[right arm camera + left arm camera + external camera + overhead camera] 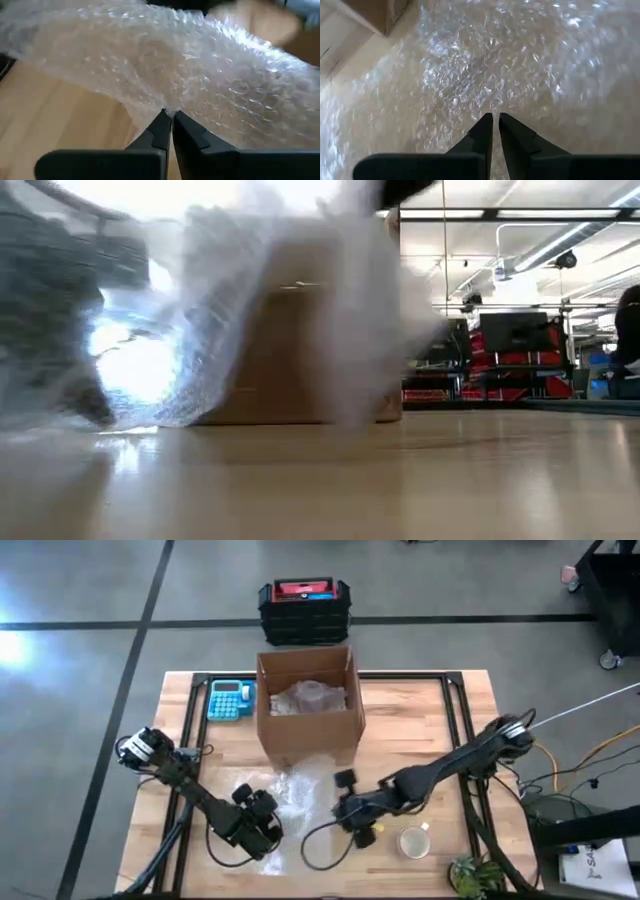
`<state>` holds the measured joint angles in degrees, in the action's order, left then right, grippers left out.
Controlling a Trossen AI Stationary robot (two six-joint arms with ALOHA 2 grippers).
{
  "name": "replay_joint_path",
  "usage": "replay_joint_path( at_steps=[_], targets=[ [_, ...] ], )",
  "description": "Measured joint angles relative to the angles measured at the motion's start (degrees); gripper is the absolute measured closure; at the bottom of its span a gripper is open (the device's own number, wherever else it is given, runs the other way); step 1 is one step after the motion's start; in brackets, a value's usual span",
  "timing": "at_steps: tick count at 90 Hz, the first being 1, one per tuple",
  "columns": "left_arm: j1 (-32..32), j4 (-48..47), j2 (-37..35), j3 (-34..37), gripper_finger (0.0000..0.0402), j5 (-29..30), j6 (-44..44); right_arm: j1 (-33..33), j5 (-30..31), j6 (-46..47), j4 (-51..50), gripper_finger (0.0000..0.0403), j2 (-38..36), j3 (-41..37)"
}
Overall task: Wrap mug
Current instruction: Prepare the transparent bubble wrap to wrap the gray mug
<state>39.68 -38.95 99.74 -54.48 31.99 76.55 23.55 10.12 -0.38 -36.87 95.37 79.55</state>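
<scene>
Clear bubble wrap on pale wood, beside matt cardboard.

The bubble wrap [292, 790] is thin transparent plastic, its blistered surface catching bright glints. The bench [420, 720] is light wood, smooth with a soft sheen, framed by black metal rails. The box [308, 700] is brown matt cardboard. Each claw, left [495, 120] and right [168, 114], has matt black plastic-looking fingers. The mug [414, 841] looks glossy and pale.

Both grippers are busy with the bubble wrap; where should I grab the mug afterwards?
Take the mug by its rim, coming straight down: it stands upright, mouth open, on bare table beside the right gripper. I can't make out its handle clearly.
</scene>
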Motion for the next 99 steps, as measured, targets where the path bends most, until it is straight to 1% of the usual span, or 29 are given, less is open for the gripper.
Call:
replay_joint_path(
  at_steps=[6, 14, 21, 25, 34, 41, 47, 52, 57, 63, 68, 75, 87, 99],
  targets=[
    [0.0, -0.1, 0.0, 0.0, 0.0381, 0.0, 0.0, -0.6, -4.2, 3.3, -6.0, 0.0403, -2.1, 0.0],
    [0.0, 0.0, 0.0, 0.0, 0.0381, 0.0, 0.0, -1.4, -12.6, 7.2, -12.6, 0.0403, -3.4, 0.0],
    [0.0, 0.2, 0.0, 0.0, 0.0381, 0.0, 0.0, -2.0, -20.0, 10.3, -15.6, 0.0403, -3.0, -0.2],
    [0.0, 0.1, 0.0, 0.0, 0.0381, 0.0, 0.0, -2.2, -22.1, 11.9, -15.9, 0.0403, -2.1, -0.5],
    [-0.1, -0.1, 0.0, 0.1, 0.0381, 0.0, 0.0, -2.2, -20.3, 13.4, -16.0, 0.0399, 1.2, -1.0],
    [-0.1, -0.1, 0.0, 0.2, 0.0381, 0.0, 0.0, -2.3, -19.2, 13.9, -15.8, 0.0386, 4.7, -1.1],
    [-0.1, -0.1, 0.0, 0.2, 0.0381, 0.0, 0.0, -2.6, -19.5, 13.4, -15.3, 0.0365, 8.0, -1.1],
    [0.0, -0.1, 0.0, 0.3, 0.0381, 0.0, 0.0, -2.9, -19.5, 10.7, -15.7, 0.0343, 10.3, -0.9],
    [0.0, -0.1, 0.0, 0.3, 0.0381, 0.0, -0.1, -3.3, -19.6, 8.1, -19.2, 0.0318, 11.9, 1.0],
    [0.0, -0.1, 0.0, 0.3, 0.0381, 0.0, -0.7, -3.4, -19.5, 8.7, -25.9, 0.0292, 12.1, 3.7],
    [0.0, 0.0, 0.0, 0.3, 0.0381, 0.0, -1.0, -3.5, -19.4, 9.5, -30.8, 0.0275, 11.4, 6.1],
    [0.0, -0.1, 0.0, 0.3, 0.0381, 0.0, -1.1, -3.1, -19.1, 10.3, -34.9, 0.0255, 9.4, 8.6],
    [0.0, -0.1, 0.0, 0.3, 0.0381, 0.1, -1.7, -1.5, -19.1, 14.3, -33.6, 0.0232, 2.6, 9.9],
    [0.0, 0.0, -0.1, 0.3, 0.0381, 0.3, -1.7, 1.7, -19.0, 22.6, -33.9, 0.0223, -2.9, 6.7]
  ],
)
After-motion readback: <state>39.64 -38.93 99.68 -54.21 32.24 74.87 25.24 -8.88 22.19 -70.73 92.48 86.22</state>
